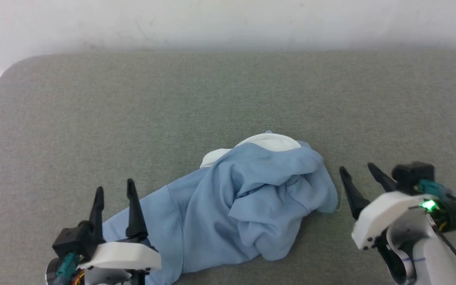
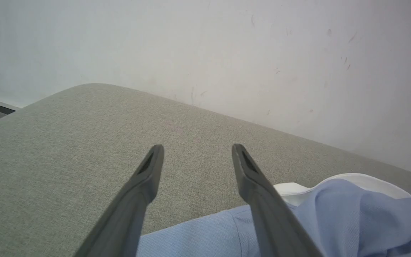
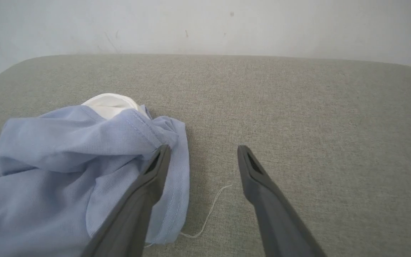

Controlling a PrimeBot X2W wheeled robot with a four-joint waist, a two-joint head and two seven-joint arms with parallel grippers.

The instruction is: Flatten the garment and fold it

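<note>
While shirt (image 1: 228, 206) lies bunched on table (image 1: 228, 91), near edge, long axis slants from collar toward left gripper (image 1: 114, 186). Left nearer: jaws wide, empty, at shirt's low corner. Right gripper (image 1: 358, 167) wide, empty, just beside opposite edge.

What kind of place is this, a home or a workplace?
Probably an indoor test room, not a home: a padded table covered in grey-green fabric stands before a bare, scuffed white wall, with a crumpled blue garment lying on it.
</note>
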